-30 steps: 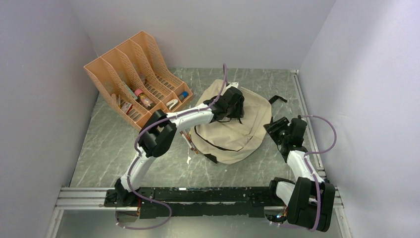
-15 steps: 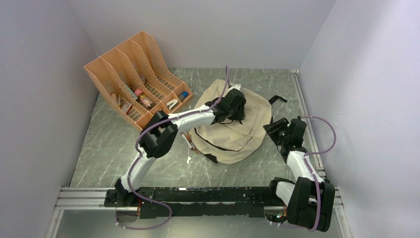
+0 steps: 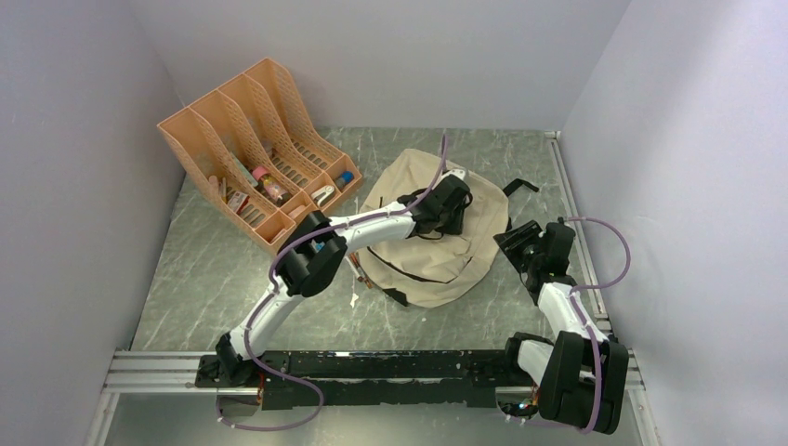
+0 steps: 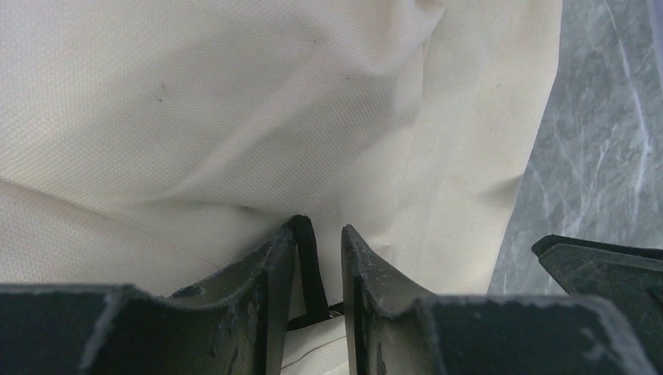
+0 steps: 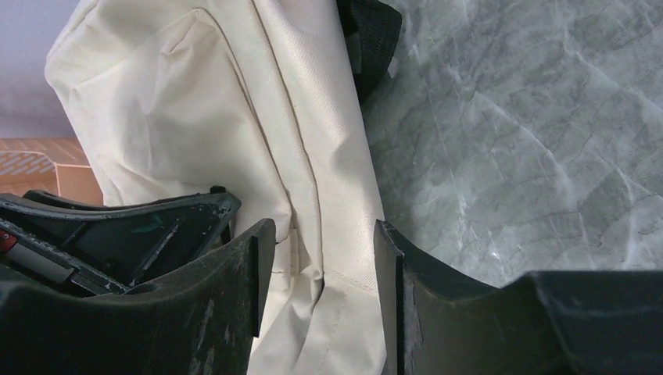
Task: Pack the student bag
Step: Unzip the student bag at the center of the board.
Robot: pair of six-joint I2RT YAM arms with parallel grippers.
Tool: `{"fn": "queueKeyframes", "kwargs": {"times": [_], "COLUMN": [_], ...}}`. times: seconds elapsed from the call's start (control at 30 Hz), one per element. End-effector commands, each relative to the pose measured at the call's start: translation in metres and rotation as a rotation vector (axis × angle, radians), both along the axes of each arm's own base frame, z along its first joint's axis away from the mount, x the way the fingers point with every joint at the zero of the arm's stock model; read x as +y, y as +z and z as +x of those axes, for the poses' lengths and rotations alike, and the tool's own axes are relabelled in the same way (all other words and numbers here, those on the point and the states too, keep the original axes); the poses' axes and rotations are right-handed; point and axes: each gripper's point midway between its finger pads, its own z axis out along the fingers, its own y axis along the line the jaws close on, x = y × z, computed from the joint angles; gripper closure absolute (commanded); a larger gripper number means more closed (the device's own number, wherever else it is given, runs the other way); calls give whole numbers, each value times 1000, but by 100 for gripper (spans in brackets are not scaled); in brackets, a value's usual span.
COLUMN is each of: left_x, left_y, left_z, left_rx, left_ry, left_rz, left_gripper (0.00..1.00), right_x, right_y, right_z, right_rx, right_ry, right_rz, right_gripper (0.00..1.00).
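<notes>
Left end effector (image 4: 320, 228), grip unclear, sits at the student bag (image 3: 437, 265) on a grey marbled table (image 3: 223, 269) between pale walls (image 3: 390, 56).

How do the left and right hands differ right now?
The left hand is over the middle of the bag; the right hand is at its right edge. The left hand's fingers are nearly together with a black strip between them; the right hand's fingers stand wide apart astride the bag's edge, beside bare table. Both are at the bag, and a firm grip shows on neither.
</notes>
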Motion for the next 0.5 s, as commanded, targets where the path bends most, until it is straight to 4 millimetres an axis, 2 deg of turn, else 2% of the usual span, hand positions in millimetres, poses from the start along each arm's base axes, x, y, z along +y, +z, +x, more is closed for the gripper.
{"fn": "queueKeyframes", "kwargs": {"times": [0.0,0.03,0.1,0.17,0.27,0.47], "left_x": [19,21,23,24,21,6], "left_y": [-33,-33,-32,-30,-18,42], "left_z": [0,1,4,5,10,22], "left_rx": [2,-7,-24,-41,-79,-205], "left_ry": [-24,-27,-33,-39,-58,-116], "left_rz": [152,163,177,185,187,112], "left_gripper": [68,70,84,94,95,95], "right_x": [0,0,0,0,-4,-17], "right_y": [0,-1,-1,0,3,14], "right_z": [1,1,1,2,2,2], "right_rx": [-12,-11,-11,-10,-4,31], "right_ry": [1,1,3,3,-4,-51], "right_rz": [2,3,2,-1,-19,-76], "right_gripper": [47,47,47,47,47,38]}}
